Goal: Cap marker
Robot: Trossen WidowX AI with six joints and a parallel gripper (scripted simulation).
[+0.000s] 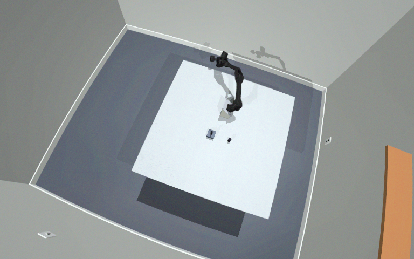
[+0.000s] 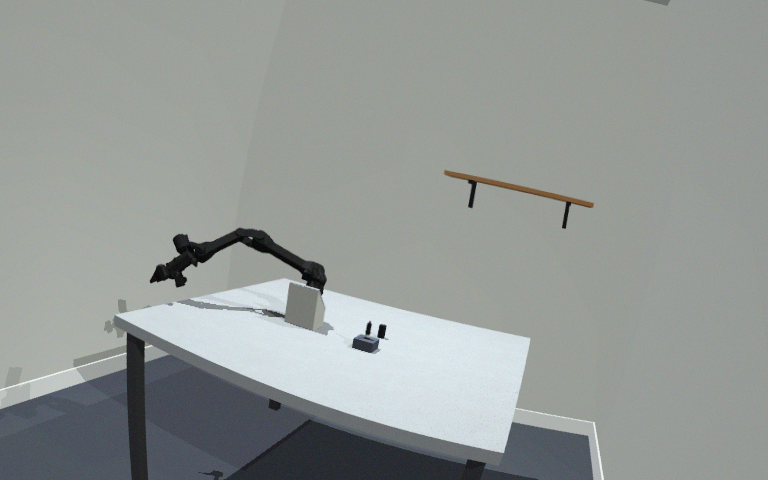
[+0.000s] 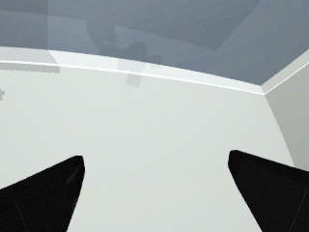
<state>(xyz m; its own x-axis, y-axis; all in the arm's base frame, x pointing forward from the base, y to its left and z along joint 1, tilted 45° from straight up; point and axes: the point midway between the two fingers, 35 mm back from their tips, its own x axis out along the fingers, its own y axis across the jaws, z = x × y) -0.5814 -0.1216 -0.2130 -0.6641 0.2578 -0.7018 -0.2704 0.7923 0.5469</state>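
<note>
The marker (image 1: 211,133) (image 2: 368,327) stands upright in the holder block (image 1: 210,137) (image 2: 364,344), its dark tip uncovered. The block is small and blue-grey. The cap (image 1: 229,140) (image 2: 382,331), a short black cylinder, stands upright on the table (image 1: 195,170) (image 2: 441,384), apart from the block, to its right in the top and exterior views. My gripper (image 2: 152,279) (image 3: 158,161) is open, its fingers wide apart with nothing between them. It is high and far from the marker and cap, out past the table edge at the arm's end. The wrist view shows neither marker nor cap.
A pale, wedge-shaped box (image 1: 225,114) (image 2: 303,306) stands on the table under the arm's base, holding it up. An orange-brown shelf (image 1: 398,198) (image 2: 518,187) is on the wall, well away from the table. The wrist view shows wall and floor.
</note>
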